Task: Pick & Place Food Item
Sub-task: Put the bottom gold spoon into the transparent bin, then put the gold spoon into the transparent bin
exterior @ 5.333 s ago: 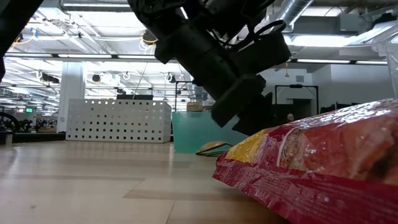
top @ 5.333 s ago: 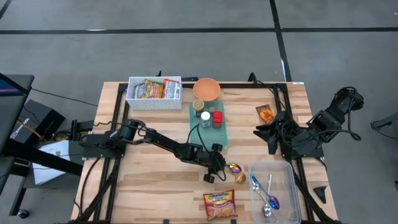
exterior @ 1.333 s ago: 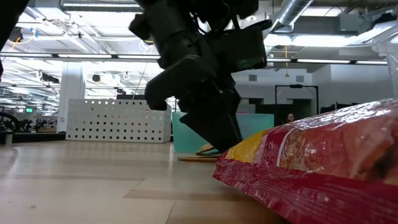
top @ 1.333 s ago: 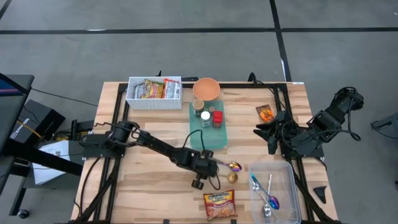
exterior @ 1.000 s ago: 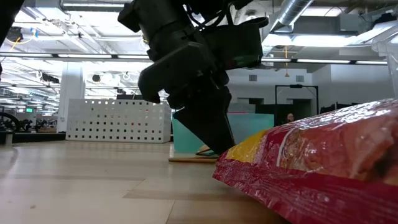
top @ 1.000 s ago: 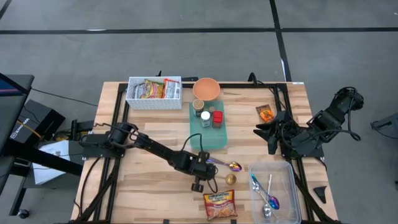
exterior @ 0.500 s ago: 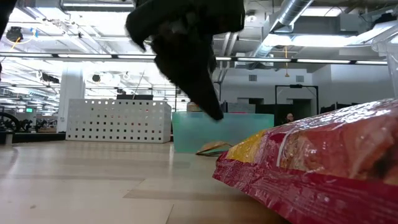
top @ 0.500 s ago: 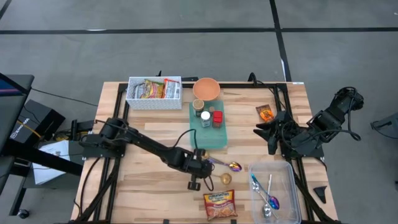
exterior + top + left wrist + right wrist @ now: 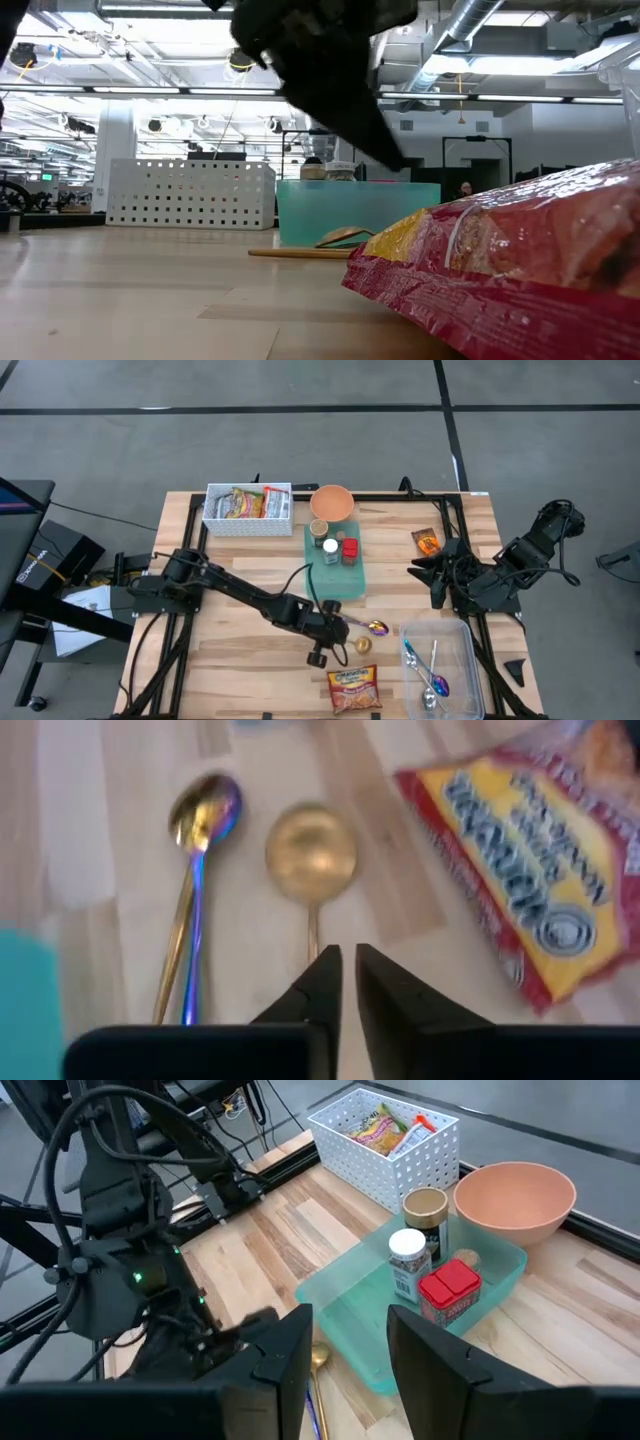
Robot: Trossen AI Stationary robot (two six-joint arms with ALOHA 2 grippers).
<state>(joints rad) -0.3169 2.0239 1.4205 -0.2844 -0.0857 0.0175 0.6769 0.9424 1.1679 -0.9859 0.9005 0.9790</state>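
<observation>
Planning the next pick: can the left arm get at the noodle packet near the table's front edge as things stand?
Probably yes. The left gripper hovers just behind the noodle packet, with only the gold spoon beside the path and nothing lying on the packet.

A big red and yellow snack bag lies on the wooden desk, very near on the right. A dark robot arm hangs down from the top. Farther back lies a gold spoon, with a teal tray behind it.
</observation>
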